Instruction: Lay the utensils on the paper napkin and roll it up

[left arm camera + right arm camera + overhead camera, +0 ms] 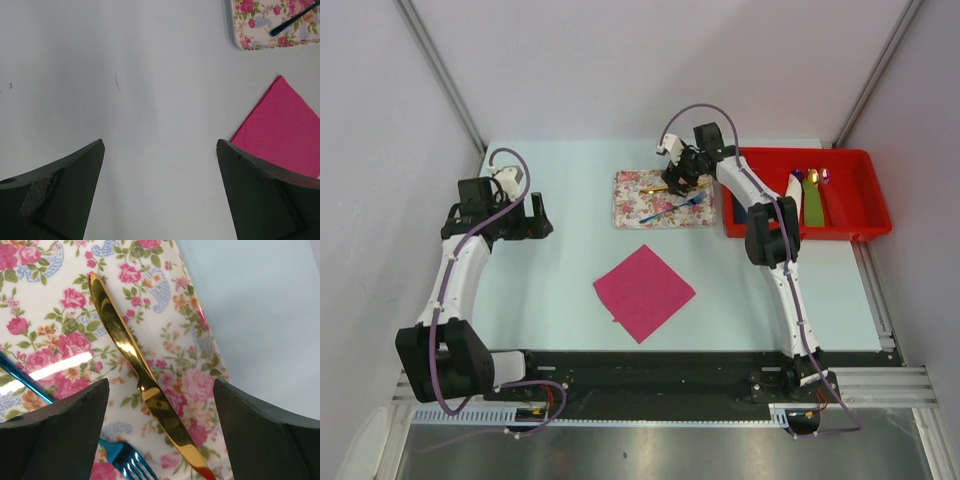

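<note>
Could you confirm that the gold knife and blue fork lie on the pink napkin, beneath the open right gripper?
Not quite: the gold knife and blue fork lie on the floral tray, beneath the open right gripper; the right wrist view shows it.

The pale blue-green tabletop (540, 290) carries three things directly. A magenta paper napkin (644, 292) lies flat near its middle, a little toward the near edge, turned so that its corners point at the tabletop's edges. A rectangular floral tray (628, 208) sits toward the far edge, just beyond the napkin. Just beside the tray, a red bin (840, 232) fills the far right corner. A thin brown mark (117, 81) shows on the bare surface.
</note>
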{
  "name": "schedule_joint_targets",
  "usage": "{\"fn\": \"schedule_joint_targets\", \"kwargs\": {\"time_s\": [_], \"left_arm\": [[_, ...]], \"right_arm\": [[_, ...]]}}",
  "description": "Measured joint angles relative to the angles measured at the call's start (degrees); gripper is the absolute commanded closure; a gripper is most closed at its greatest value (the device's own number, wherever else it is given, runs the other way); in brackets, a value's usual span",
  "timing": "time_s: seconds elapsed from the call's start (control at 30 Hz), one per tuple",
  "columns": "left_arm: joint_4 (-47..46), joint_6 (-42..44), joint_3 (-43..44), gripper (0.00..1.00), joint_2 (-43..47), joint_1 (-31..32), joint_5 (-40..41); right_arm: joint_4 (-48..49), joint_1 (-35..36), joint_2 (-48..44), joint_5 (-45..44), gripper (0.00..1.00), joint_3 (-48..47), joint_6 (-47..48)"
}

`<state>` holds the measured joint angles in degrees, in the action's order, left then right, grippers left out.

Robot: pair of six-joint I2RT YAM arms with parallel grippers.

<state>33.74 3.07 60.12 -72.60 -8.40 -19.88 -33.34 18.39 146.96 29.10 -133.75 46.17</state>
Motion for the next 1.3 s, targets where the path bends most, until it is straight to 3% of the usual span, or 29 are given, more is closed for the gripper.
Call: {"fn": "schedule_joint_targets", "kwargs": {"time_s": [0.33, 0.8, 1.0, 1.03, 1.07, 1.3], "left_arm": [[0.35, 0.02, 0.15, 0.0, -0.55, 0.0, 0.13], [1.9, 0.5, 1.97, 0.0, -1.68, 0.0, 0.48], [2.84, 0.52, 2.49, 0.0, -1.99, 0.0, 0.61], [2.93, 0.52, 2.49, 0.0, -1.99, 0.0, 0.61], [2.99, 0.55, 2.49, 0.01, -1.99, 0.0, 0.63], [3.48, 0.66, 2.54, 0.01, -1.99, 0.0, 0.61]], "right_arm": [[0.42, 1.36, 3.43, 0.79, 0.27, -1.92, 3.63], [-3.93, 1.27, 4.52, 1.86, 0.35, -4.5, 5.27], [-6.56, 1.25, 4.57, 2.1, 0.52, -4.94, 4.94], [-7.23, 1.25, 4.57, 2.25, 0.73, -4.98, 4.92], [-8.07, 1.25, 4.57, 2.27, 0.76, -5.16, 4.94], [-9.62, 1.05, 4.57, 2.23, 0.8, -5.33, 4.26]]}}
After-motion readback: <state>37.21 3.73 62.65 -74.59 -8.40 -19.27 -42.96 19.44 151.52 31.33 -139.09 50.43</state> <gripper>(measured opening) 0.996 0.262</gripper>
